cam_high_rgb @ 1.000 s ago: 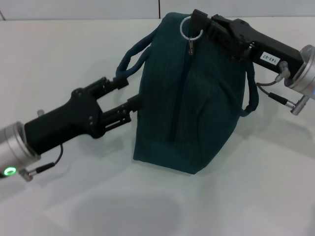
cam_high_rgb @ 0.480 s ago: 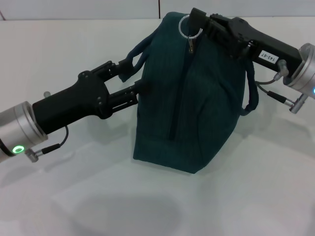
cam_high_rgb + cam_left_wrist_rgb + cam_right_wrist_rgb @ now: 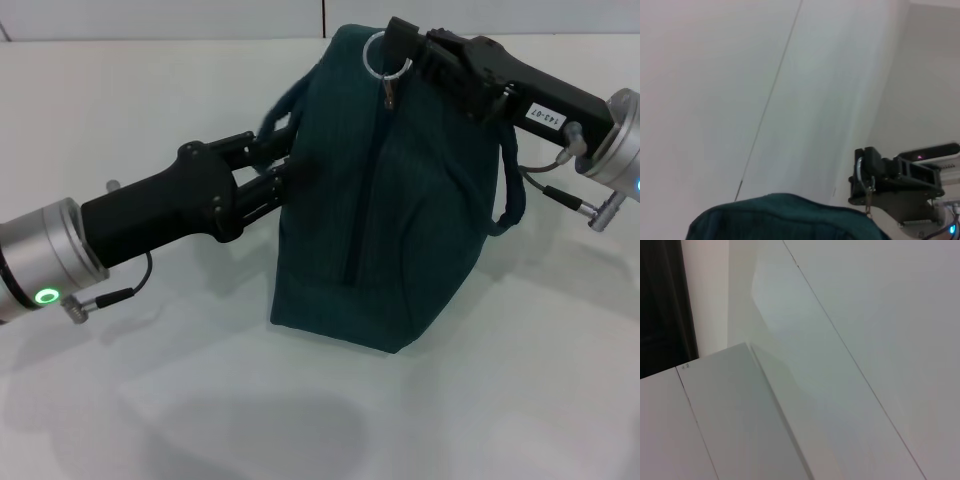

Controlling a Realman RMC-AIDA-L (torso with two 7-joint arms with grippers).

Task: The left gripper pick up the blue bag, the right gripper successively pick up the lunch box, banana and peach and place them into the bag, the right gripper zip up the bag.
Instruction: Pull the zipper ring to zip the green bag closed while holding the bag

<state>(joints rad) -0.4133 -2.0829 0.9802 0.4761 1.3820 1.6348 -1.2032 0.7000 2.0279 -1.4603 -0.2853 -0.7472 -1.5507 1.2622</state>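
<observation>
1. The blue bag (image 3: 385, 200) stands in the middle of the white surface (image 3: 520, 400) and blocks any straight pass across the centre.
2. At 9 o'clock of the bag, your left hand (image 3: 275, 165) and its arm fill the approach, pressed against the bag's side at the handle (image 3: 280, 105).
3. At 1 o'clock, your right hand (image 3: 395, 45) sits on the ring zip pull (image 3: 385, 55), its arm closing off 2 o'clock.
4. From 4 through 8 o'clock the surface lies open, with room to pass.
</observation>
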